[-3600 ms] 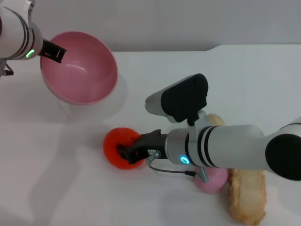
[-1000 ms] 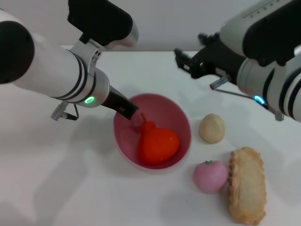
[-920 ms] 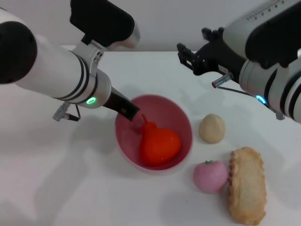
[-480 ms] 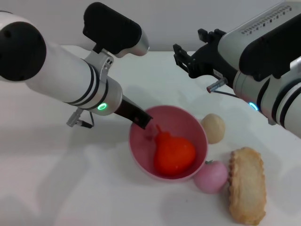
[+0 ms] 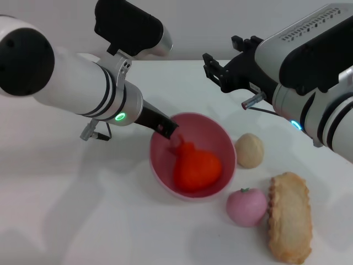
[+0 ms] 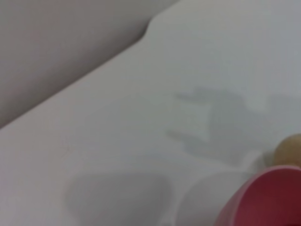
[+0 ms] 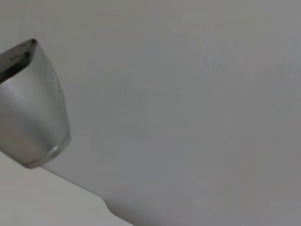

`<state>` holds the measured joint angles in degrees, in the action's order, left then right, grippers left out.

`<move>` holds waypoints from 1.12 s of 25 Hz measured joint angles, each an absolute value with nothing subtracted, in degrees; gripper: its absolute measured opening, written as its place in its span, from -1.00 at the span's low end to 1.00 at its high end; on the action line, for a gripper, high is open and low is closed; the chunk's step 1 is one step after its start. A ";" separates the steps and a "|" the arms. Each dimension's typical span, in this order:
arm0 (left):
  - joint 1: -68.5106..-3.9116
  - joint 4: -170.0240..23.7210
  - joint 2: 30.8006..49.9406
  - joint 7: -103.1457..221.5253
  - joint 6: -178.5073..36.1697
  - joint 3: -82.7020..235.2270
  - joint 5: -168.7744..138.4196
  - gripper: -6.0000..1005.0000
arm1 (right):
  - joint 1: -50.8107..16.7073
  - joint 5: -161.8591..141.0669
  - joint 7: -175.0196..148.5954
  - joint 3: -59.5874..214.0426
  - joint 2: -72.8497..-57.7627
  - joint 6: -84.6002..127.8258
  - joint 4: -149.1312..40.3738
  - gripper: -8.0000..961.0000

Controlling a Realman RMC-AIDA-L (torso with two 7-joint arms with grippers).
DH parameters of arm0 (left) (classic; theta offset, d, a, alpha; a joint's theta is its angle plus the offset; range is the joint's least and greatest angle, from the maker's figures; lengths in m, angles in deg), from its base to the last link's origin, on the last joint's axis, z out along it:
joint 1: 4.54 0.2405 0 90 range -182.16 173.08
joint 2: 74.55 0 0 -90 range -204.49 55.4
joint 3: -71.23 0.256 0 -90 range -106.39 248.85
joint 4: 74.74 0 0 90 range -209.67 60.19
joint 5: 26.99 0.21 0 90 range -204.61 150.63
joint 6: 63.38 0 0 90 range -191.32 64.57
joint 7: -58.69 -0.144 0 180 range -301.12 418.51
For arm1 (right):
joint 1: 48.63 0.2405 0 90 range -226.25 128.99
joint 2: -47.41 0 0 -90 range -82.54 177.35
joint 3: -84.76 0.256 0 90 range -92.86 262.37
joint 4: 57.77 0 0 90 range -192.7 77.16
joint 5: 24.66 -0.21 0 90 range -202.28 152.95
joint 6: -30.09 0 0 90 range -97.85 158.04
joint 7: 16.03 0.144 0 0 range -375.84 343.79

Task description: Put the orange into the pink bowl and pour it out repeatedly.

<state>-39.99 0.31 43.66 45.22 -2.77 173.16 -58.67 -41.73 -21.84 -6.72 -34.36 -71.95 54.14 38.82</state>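
The pink bowl [image 5: 212, 135] hangs tilted just above the white table at the middle of the head view. My left gripper [image 5: 169, 131] is shut on its far-left rim. The orange [image 5: 197, 168], glossy red-orange with a small nub, lies inside the bowl against its lower wall. My right gripper [image 5: 218, 70] is raised over the far side of the table, to the right of the bowl, open and holding nothing. In the left wrist view only a slice of the pink bowl [image 6: 270, 197] shows.
A small beige ball [image 5: 249, 150] sits just right of the bowl, also seen as the beige ball [image 6: 289, 148] in the left wrist view. A pink round fruit [image 5: 246, 206] and a bread piece [image 5: 289, 216] lie at the front right. Bare table [image 5: 71, 215] spreads to the left.
My left arm carried the bowl with the orange to the right, toward the beige ball, and lowered it. The right gripper rose and moved aside.
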 joint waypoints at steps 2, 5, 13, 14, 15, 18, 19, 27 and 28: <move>-40.07 -0.52 43.67 45.31 -3.35 173.03 -58.67 -0.70 | -41.68 -21.79 -6.71 -34.32 -71.95 54.24 38.90 0.27; -40.35 -1.25 43.65 45.34 -3.80 172.81 -58.66 -0.52 | -41.61 -21.75 -6.71 -34.26 -71.95 54.26 38.94 0.26; -40.28 -1.68 43.40 45.16 -9.97 171.39 -54.61 -0.13 | -41.77 -21.41 -6.71 -33.58 -71.90 49.20 36.85 0.27; -40.20 -1.58 43.39 45.16 -10.76 170.94 -53.60 -0.09 | -41.85 -21.20 -6.73 -33.36 -71.85 47.81 36.33 0.27; -39.97 -1.13 43.41 45.16 -12.42 170.38 -52.13 -0.04 | -41.96 -20.66 -6.77 -33.00 -71.82 46.35 35.76 0.27; -37.50 1.10 43.46 45.30 -21.52 168.36 -47.73 0.14 | -42.33 -17.82 -6.87 -31.06 -71.78 41.47 33.78 0.27; -36.11 1.73 43.47 45.42 -25.00 167.72 -46.94 0.22 | -42.62 -16.92 -6.86 -29.81 -71.77 38.56 32.68 0.33; -24.13 1.01 43.31 45.23 -52.25 165.54 -46.37 0.61 | -46.32 -17.57 -5.08 -18.26 -71.86 11.17 17.85 0.63; -23.51 0.39 43.30 45.30 -53.45 165.31 -46.44 0.61 | -46.63 -17.59 -5.06 -17.12 -71.85 8.42 15.82 0.64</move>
<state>-23.51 0.39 43.30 45.30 -53.45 165.31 -46.44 -46.63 -17.59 -5.06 -17.12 -71.85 8.42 15.82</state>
